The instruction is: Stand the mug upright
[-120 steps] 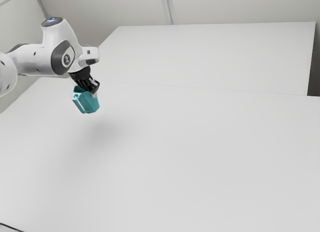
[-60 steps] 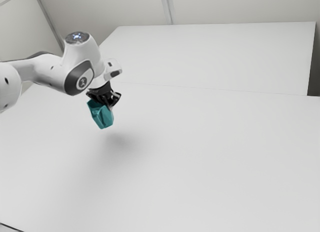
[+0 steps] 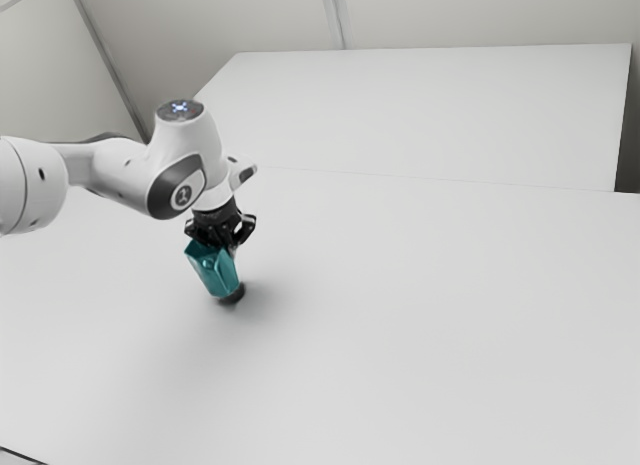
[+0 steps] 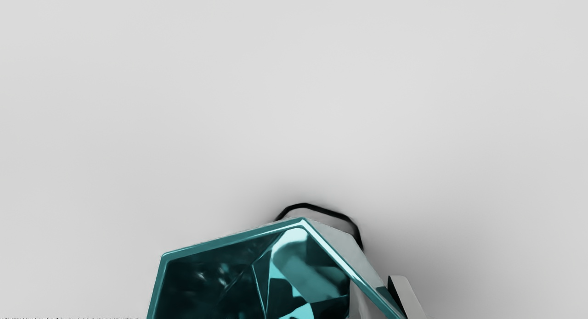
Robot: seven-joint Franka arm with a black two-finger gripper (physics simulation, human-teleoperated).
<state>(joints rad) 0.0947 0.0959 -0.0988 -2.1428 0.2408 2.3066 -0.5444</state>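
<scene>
Reaches in with the white arm from the exterior view's left, over the white table, and points the black gripper downward. Pinches the teal mug by its wall near the rim, with one finger on the outer side and, seemingly, the other inside the mouth, mostly hidden. Holds the mug directly below the gripper, low over the table, with its open mouth up and toward the exterior view's left, and with its foot down and toward the exterior view's right. Leans clearly, not upright. Brings the foot right down by the tabletop, at a small dark shadow; cannot tell contact from a slight gap. Casts a softer shade around that patch, spreading toward the exterior view's right. Looks down into the mouth in the wrist view, over an angular, many-sided rim and onto glossy, faceted teal walls. Shows a black curve as well, just outside the rim, bordering a pale grey strip
</scene>
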